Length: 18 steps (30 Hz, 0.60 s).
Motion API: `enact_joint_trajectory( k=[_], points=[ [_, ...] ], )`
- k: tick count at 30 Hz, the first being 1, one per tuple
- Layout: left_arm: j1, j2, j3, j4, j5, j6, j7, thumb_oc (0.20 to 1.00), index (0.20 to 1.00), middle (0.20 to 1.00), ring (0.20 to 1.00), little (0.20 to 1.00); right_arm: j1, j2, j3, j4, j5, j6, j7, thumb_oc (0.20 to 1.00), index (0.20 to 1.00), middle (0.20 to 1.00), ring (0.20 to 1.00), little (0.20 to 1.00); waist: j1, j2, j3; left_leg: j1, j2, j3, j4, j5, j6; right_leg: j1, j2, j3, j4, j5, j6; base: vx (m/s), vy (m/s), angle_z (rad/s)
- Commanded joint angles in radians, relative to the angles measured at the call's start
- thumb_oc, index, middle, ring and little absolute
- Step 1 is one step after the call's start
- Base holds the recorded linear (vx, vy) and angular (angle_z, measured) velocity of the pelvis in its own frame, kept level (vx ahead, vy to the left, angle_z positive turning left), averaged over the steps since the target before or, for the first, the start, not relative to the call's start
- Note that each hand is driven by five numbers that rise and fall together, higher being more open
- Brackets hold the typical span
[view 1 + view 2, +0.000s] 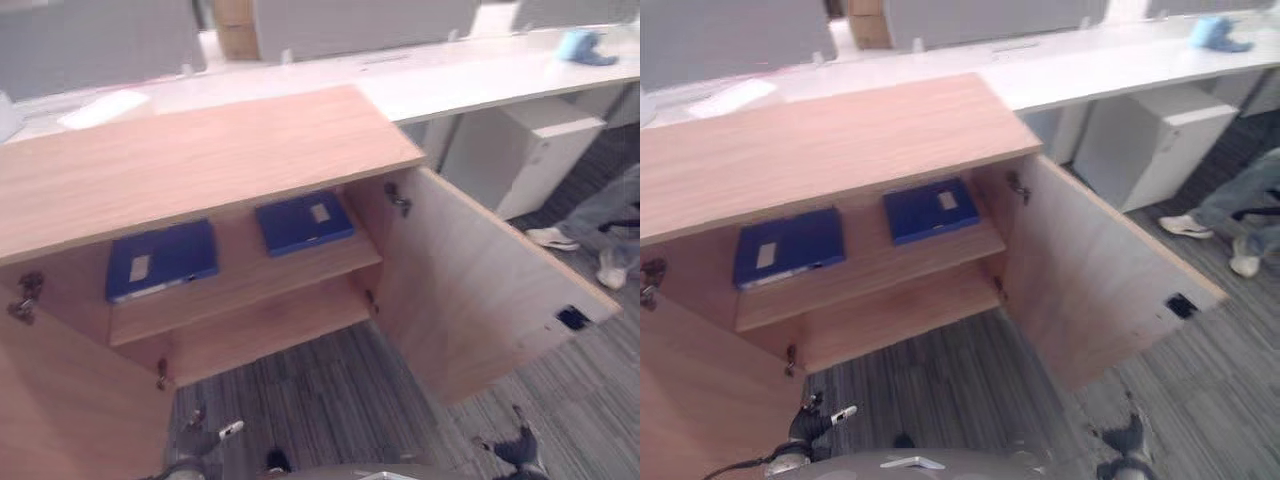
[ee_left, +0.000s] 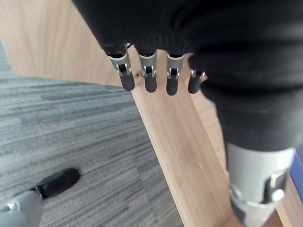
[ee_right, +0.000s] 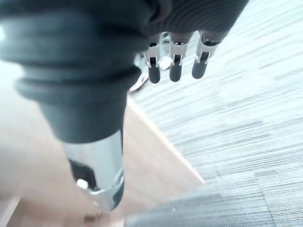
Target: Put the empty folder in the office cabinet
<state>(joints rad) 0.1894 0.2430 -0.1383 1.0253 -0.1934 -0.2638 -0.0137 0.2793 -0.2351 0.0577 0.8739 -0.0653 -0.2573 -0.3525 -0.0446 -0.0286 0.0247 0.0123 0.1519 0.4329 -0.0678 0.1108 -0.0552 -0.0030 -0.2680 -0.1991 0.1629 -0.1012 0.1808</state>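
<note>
The left robot hand (image 2: 156, 71) is seen in its own wrist view with fingers hanging straight and relaxed, nothing gripped, over the edge of a wooden cabinet panel and the grey striped carpet (image 2: 71, 127). In the head views it's spotted low at about 7 o'clock (image 1: 815, 420), just by the left door (image 1: 70, 400). The right robot hand (image 3: 175, 61) is likewise released, fingers loose and holding nothing, with carpet past them and a wooden door edge beside it; it's glimpsed at roughly 5 o'clock in the head views (image 1: 520, 448).

Going outward, the office cabinet (image 1: 200, 160) is found standing open, both doors swung out. The right door (image 1: 470, 290) is spread toward 4 o'clock, with a small dark latch or handle near its outer edge.

2 blue folders are laid flat on the upper shelf (image 1: 250, 285) inside. 1 folder (image 1: 160, 260) is at about 9 o'clock of the opening, the other folder (image 1: 303, 222) at about 12 to 1 o'clock, well apart from each other, each with a pale label on its cover. Which is the empty one can't be told. The lower shelf (image 1: 270, 330) is seen beneath.

Behind the cabinet, a long white bench (image 1: 480, 75) is run across at 12 o'clock, with a blue cloth-like thing (image 1: 585, 45) at its 2 o'clock end. A person's legs and white shoes (image 1: 555, 238) are seen at 3 o'clock.
</note>
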Motion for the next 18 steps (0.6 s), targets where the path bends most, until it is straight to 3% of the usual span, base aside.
enact_joint_trajectory(
  k=[1, 3, 6, 7, 14, 18],
  points=[
    [0.011, 0.074, 0.003, -0.037, -0.047, -0.009, 0.029, 1.000, 1.000, 1.000, 1.000, 1.000, -0.115, -0.031, -0.034, -0.041, 0.087, -0.032, -0.132, 1.000, 1.000, 1.000, 1.000, 1.000, 0.047, -0.002, 0.016, -0.072, -0.022, 0.004, 0.038, -0.033, -0.011, 0.058, -0.031, -0.003, -0.140, 0.241, 0.051, -0.04, -0.121, -0.56],
    [0.002, 0.076, -0.005, -0.029, -0.044, -0.008, 0.034, 1.000, 1.000, 1.000, 1.000, 1.000, -0.150, -0.027, -0.045, -0.017, 0.114, -0.029, -0.165, 1.000, 1.000, 1.000, 1.000, 1.000, 0.062, 0.006, 0.012, -0.076, 0.000, 0.011, 0.039, -0.011, -0.024, 0.079, -0.011, -0.022, -0.182, 0.190, 0.042, -0.04, -0.151, -0.43],
    [-0.003, 0.076, -0.014, -0.032, -0.044, -0.006, 0.038, 1.000, 1.000, 1.000, 1.000, 1.000, -0.194, -0.037, -0.055, 0.009, 0.146, -0.028, -0.189, 1.000, 1.000, 1.000, 1.000, 1.000, 0.073, 0.023, 0.015, -0.080, 0.025, 0.008, 0.037, 0.019, -0.040, 0.094, 0.016, -0.027, -0.207, 0.160, 0.027, -0.05, -0.154, -0.08],
    [-0.009, 0.076, -0.027, -0.033, -0.044, -0.003, 0.036, 1.000, 1.000, 1.000, 1.000, 1.000, -0.259, -0.060, -0.064, 0.069, 0.192, -0.025, -0.195, 1.000, 1.000, 1.000, 1.000, 1.000, 0.088, 0.039, 0.013, -0.084, 0.047, -0.001, 0.029, 0.050, -0.055, 0.114, 0.047, -0.033, -0.228, 0.133, 0.011, -0.03, -0.190, 0.10],
    [-0.050, 0.108, -0.074, -0.009, -0.046, 0.017, -0.007, 1.000, 1.000, 1.000, 1.000, 1.000, -0.489, -0.268, -0.067, 0.360, 0.395, 0.001, -0.027, 1.000, 1.000, 1.000, 1.000, 1.000, 0.144, 0.086, 0.021, -0.103, 0.094, -0.063, 0.010, 0.121, -0.094, 0.162, 0.128, -0.056, -0.250, 0.069, -0.031, -0.04, -0.155, 0.21],
    [-0.071, 0.119, -0.095, 0.013, -0.042, 0.032, -0.018, 1.000, 1.000, 1.000, 1.000, 1.000, -0.578, -0.376, -0.106, 0.452, 0.487, 0.010, 0.006, 1.000, 1.000, 1.000, 1.000, 1.000, 0.161, 0.117, 0.021, -0.111, 0.101, -0.094, 0.001, 0.148, -0.107, 0.180, 0.152, -0.075, -0.250, 0.046, -0.042, -0.01, -0.060, 0.27]
  ],
)
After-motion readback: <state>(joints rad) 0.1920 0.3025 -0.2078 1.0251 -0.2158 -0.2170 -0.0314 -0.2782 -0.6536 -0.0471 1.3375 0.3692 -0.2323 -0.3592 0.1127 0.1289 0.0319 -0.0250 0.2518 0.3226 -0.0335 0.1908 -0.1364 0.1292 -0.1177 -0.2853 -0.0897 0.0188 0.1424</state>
